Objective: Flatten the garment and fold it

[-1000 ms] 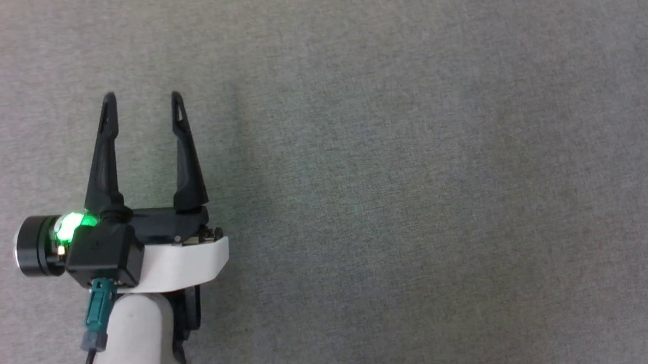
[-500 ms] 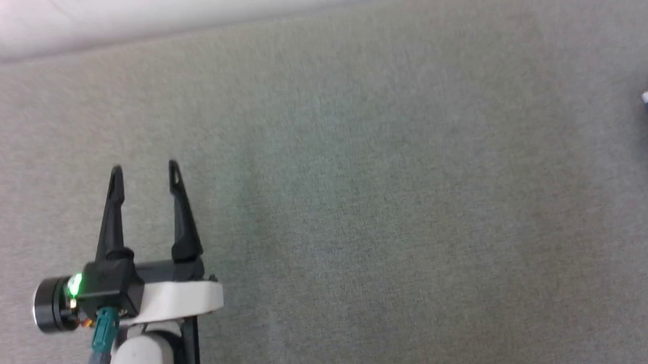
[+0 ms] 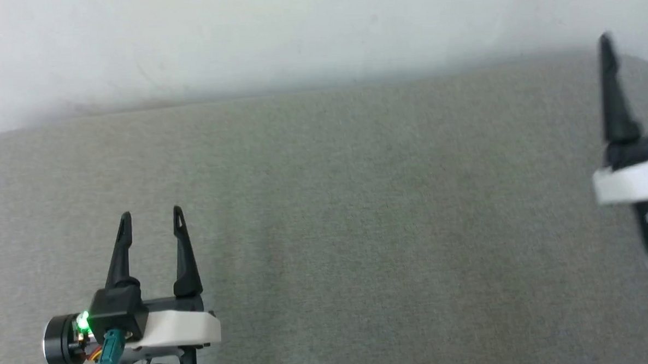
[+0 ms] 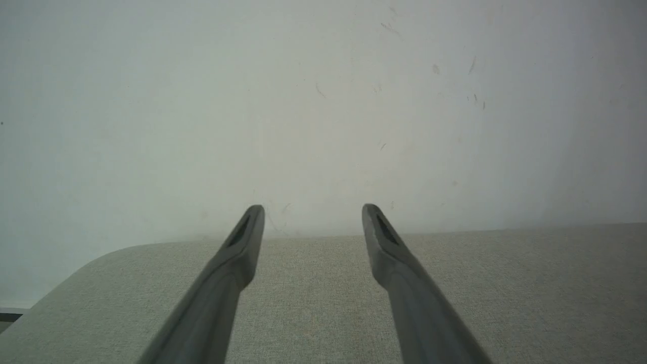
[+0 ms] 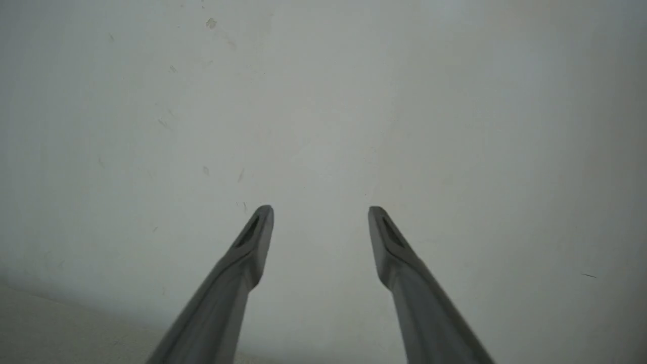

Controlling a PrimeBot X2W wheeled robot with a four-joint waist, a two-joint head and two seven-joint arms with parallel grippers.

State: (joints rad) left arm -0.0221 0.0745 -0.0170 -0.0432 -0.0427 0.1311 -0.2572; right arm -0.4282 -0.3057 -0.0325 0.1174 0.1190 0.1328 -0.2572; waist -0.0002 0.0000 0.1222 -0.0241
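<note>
I have my left gripper (image 3: 151,212) over the near-left of the grey table (image 3: 358,213) and my right gripper (image 3: 634,29) at its far-right edge. Both are spread and empty, pointing at the far wall (image 3: 296,35). I cannot tell where the garment lies, how its long axis runs, or which arm is nearer.

A grey fabric-covered table (image 3: 359,229) with rounded corners met a pale, scuffed wall (image 4: 323,101) (marks small and scattered) along its far edge.
</note>
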